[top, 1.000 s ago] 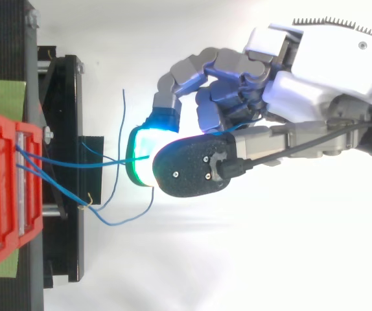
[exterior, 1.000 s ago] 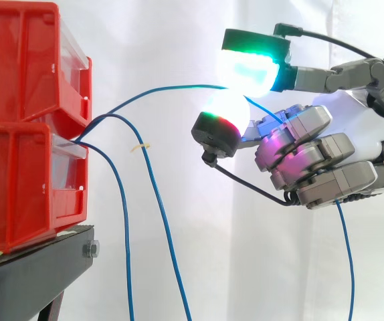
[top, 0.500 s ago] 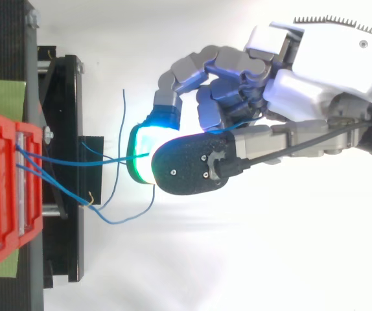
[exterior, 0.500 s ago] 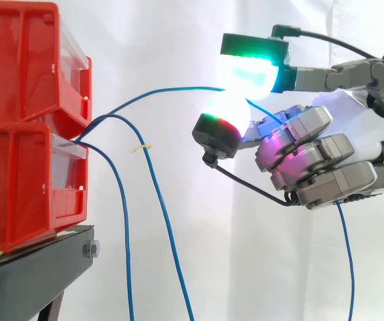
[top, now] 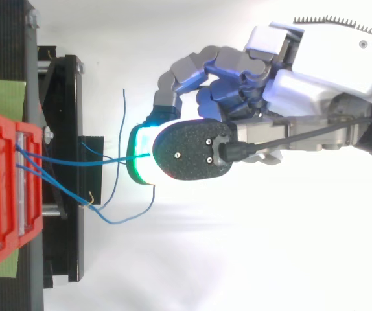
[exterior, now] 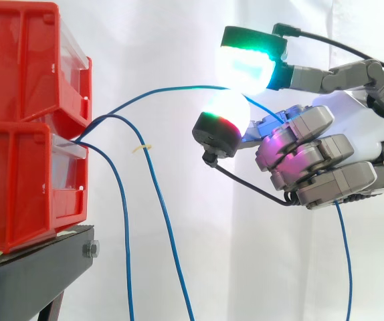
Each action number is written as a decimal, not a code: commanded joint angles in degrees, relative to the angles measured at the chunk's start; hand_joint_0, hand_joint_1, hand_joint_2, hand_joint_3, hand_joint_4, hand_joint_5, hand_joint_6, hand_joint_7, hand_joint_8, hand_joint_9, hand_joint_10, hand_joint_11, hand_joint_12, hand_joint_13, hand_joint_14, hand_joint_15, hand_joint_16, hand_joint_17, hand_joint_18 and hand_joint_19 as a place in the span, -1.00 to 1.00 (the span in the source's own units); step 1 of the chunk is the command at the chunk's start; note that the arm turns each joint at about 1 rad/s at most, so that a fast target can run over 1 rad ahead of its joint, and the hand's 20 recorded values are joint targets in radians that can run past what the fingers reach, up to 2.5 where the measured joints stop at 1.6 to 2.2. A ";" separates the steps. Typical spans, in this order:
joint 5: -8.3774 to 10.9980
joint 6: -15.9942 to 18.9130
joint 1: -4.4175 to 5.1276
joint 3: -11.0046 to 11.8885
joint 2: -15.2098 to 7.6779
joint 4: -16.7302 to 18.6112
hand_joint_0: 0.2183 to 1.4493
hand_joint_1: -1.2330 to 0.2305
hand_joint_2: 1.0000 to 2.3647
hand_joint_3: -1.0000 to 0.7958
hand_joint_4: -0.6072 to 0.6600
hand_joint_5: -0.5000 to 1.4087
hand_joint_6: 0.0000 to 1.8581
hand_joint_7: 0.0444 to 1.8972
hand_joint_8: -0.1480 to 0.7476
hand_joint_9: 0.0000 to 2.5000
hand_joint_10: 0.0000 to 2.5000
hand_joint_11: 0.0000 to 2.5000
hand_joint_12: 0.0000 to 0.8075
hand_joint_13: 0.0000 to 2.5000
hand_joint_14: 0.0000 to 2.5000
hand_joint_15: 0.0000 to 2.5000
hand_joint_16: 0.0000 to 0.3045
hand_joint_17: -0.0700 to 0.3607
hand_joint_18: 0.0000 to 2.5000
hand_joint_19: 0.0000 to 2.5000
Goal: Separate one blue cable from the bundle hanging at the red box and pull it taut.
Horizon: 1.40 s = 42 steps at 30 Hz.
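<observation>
The light is bright and even, and the white curtain (exterior: 178, 40) behind me goes nearly blank, with only soft grey folds showing. My fingertips (exterior: 245, 67) add their own glow: white-cyan edged with green on the upper pad, white rimmed with red on the lower. That glare swallows the blue cable (exterior: 158, 91) where my hand (exterior: 352, 117) pinches it. Magenta light spills over my curled fingers. From above, the white surface (top: 238, 259) burns out beneath me. The red bins (exterior: 18, 134) carry a mild sheen, and the black stand (exterior: 31, 274) sits dark.
</observation>
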 commanded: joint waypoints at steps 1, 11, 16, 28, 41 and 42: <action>0.01 0.00 -0.01 0.03 0.00 0.00 -0.33 -0.15 -0.99 -0.30 0.09 -0.63 0.04 0.01 -0.03 -0.50 1.00 -0.24 -0.24 -0.41 1.00 0.08 -0.81 -0.37 0.07 0.68; 0.01 0.00 -0.01 -0.06 0.00 0.00 -0.30 -0.29 -0.97 -0.14 0.08 -0.63 0.05 0.01 -0.03 -0.49 1.00 -0.22 -0.23 -0.40 1.00 0.09 -0.81 -0.37 0.07 0.66; 0.01 0.00 -0.01 0.03 0.00 0.00 -0.28 -0.30 -0.97 -0.12 0.06 -0.63 0.05 0.02 -0.04 -0.49 1.00 -0.20 -0.24 -0.40 1.00 0.11 -0.81 -0.38 0.07 0.63; 0.01 0.00 -0.01 -0.06 0.00 0.00 -0.26 -0.29 -0.97 -0.10 0.03 -0.64 0.06 0.00 -0.05 -0.52 1.00 -0.22 -0.24 -0.41 1.00 0.14 -0.82 -0.39 0.06 0.67; 0.01 0.00 -0.01 -0.06 0.00 0.00 -0.25 -0.23 -0.97 -0.12 0.05 -0.65 0.07 0.00 -0.03 -0.56 1.00 -0.23 -0.21 -0.44 1.00 0.12 -0.81 -0.37 0.04 0.67; 0.09 0.00 -0.01 -0.06 0.00 0.00 -0.25 -0.23 -0.97 -0.13 0.05 -0.65 0.07 0.00 -0.02 -0.56 1.00 -0.23 -0.21 -0.44 1.00 0.11 -0.81 -0.37 0.04 0.67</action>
